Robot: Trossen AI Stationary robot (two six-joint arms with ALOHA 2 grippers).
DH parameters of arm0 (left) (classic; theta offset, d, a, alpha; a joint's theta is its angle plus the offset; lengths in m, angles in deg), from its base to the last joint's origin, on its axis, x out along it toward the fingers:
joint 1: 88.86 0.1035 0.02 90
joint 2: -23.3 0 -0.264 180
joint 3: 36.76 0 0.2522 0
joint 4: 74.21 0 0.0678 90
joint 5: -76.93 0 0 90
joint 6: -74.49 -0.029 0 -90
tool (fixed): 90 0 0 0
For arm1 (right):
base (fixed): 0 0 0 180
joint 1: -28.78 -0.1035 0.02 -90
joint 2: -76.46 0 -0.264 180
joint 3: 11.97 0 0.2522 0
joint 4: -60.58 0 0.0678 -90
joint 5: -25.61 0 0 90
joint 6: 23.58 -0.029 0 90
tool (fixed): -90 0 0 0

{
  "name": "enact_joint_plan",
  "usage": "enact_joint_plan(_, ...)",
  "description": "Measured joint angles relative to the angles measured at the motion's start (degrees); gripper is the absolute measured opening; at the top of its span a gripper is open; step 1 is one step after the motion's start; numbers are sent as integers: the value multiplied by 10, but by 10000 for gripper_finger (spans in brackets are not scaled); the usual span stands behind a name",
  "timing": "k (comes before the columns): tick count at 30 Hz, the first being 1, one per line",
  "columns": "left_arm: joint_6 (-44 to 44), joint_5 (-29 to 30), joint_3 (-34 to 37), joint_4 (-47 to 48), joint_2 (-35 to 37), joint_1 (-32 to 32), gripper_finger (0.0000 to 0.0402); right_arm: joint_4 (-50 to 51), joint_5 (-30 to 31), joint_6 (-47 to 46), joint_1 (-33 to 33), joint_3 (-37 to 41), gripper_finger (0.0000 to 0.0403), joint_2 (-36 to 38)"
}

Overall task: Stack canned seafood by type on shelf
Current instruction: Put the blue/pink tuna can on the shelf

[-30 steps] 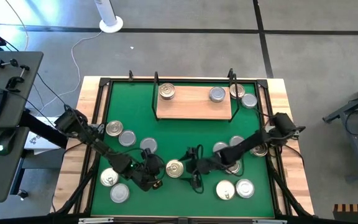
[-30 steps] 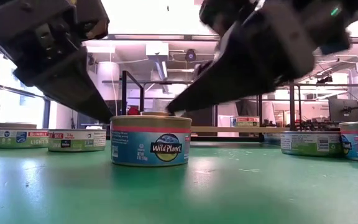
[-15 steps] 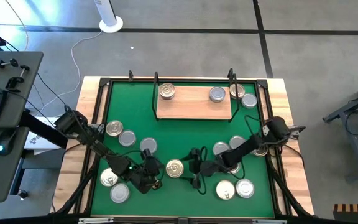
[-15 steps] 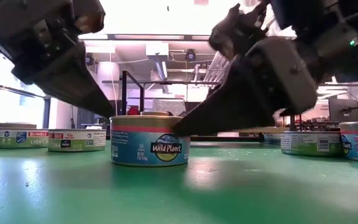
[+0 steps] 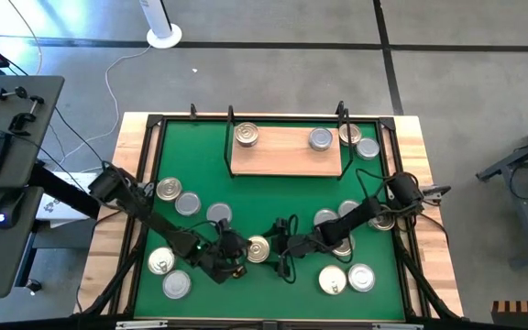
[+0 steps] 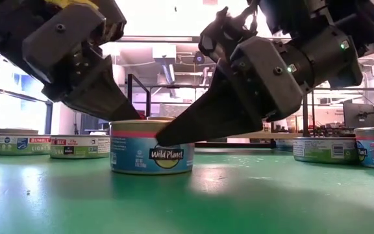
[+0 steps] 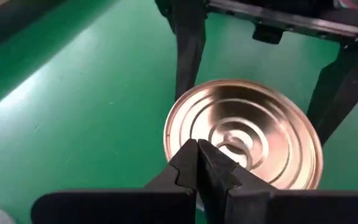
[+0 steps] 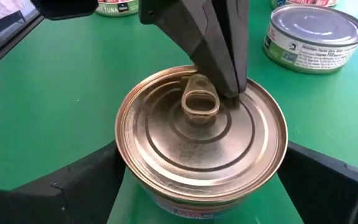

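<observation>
The landmark is the gold-lidded Wild Planet can (image 5: 258,248), standing upright on the green mat (image 5: 273,197) near the front edge of the surface.

Nearest to it, the left end effector (image 5: 236,247) has its two fingers pressed together into a narrow tip, and that tip rests on the can's lid just beside the pull tab (image 8: 199,104), as the right wrist view shows. It holds nothing.

The right end effector (image 5: 278,249) comes at the can from the opposite side with its fingers spread wide, one on each side of the can's wall. In the low view one finger (image 6: 200,123) slopes down to the can's upper rim; whether the fingers actually touch the can cannot be told.

Around the can, other tins lie loose on the mat: one gold-lidded and one silver-lidded to its left near the front, a pair (image 5: 346,278) to its right, and more a little farther back on both sides.

Well behind the can, the wooden shelf (image 5: 286,163) sits at the far side of the mat, with a gold-lidded tin (image 5: 246,136) at its left end and a silver-lidded tin (image 5: 320,139) toward its right end. Two more tins (image 5: 358,142) stand just beside the shelf's right upright.
</observation>
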Motion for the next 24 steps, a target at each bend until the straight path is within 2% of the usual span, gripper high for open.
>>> enact_joint_plan(4, -35, 0, 0, -47, -15, 7, 0, 7, -1, -6, 0, 0, 384, 1)
enact_joint_plan(7, -51, -8, 0, -46, -5, 10, 0, 14, -1, -15, 0, 1, 365, 2)
enact_joint_plan(11, -85, -26, 2, -36, 34, -1, 0, 43, 1, -34, 2, -1, 343, 2)
enact_joint_plan(16, -96, -15, 0, 5, 100, -22, 0, 61, 24, -44, -4, 1, 322, 0)
enact_joint_plan(19, -67, 0, 1, 60, 126, -39, 0, 66, 25, -51, -8, 1, 308, 0)
enact_joint_plan(24, 47, 21, 1, 192, 137, -65, 0, 67, 37, -59, -11, 1, 300, 0)
